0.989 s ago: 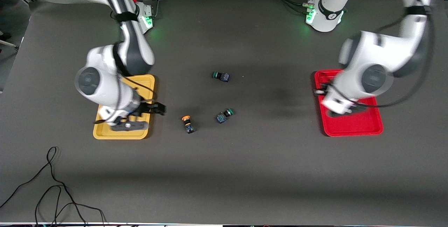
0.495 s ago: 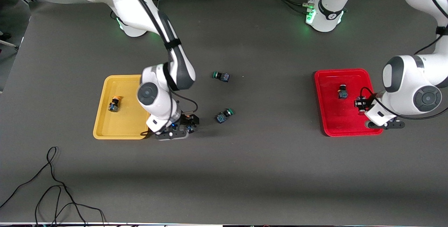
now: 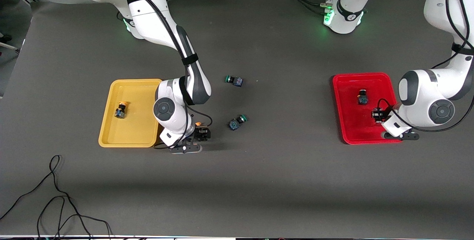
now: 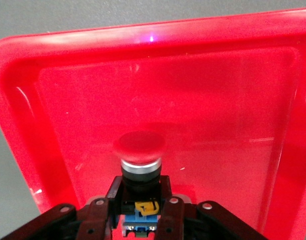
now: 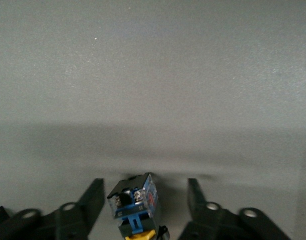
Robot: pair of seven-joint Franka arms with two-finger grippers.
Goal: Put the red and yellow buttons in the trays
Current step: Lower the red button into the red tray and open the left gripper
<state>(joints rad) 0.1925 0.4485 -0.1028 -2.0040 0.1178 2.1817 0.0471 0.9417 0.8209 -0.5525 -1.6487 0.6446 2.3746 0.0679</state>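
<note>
At the centre left of the front view, the right pincer (image 3: 200, 135) sits low on the tabletop (image 3: 281, 180), fingers spread either side of a yellow-capped button (image 5: 134, 200). At the right, the left pincer (image 3: 378, 115) clamps a red-capped button (image 4: 139, 159) over the red tray (image 3: 364, 138); another red button (image 3: 362, 97) lies inside. The yellow tray (image 3: 126, 142) holds one yellow button (image 3: 120, 110). Two green-capped buttons (image 3: 237, 122) lie mid-frame.
</note>
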